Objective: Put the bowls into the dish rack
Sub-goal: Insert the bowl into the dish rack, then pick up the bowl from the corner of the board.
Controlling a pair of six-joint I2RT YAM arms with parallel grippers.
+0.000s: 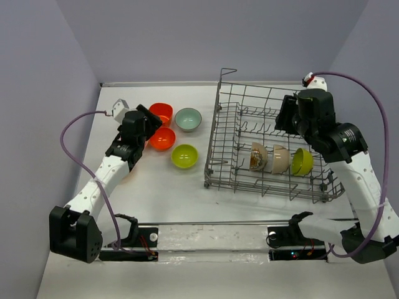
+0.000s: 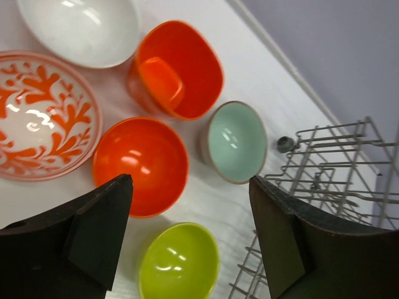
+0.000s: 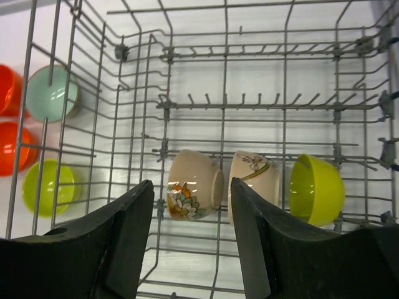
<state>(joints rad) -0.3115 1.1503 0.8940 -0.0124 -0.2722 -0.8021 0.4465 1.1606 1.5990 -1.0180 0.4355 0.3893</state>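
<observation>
The dish rack [image 1: 274,146] stands on the right. In its front row a cream floral bowl [image 3: 187,180], a cream bowl [image 3: 252,180] and a lime bowl [image 3: 315,187] rest on edge. My right gripper [image 3: 192,187] hangs open above the floral bowl, holding nothing. Left of the rack several bowls sit on the table: two red-orange [image 2: 140,165] [image 2: 181,68], pale teal [image 2: 237,142], lime green [image 2: 179,261], white [image 2: 81,28] and red-patterned [image 2: 40,115]. My left gripper [image 2: 190,187] hovers wide open over them, empty. From above, it [image 1: 151,121] covers part of the red-orange pair.
The rack's tall wire wall [image 1: 215,134] stands just right of the loose bowls. Purple-grey walls close in the table on the left, back and right. A small white camera housing rides on the left gripper beside the left arm's purple cable.
</observation>
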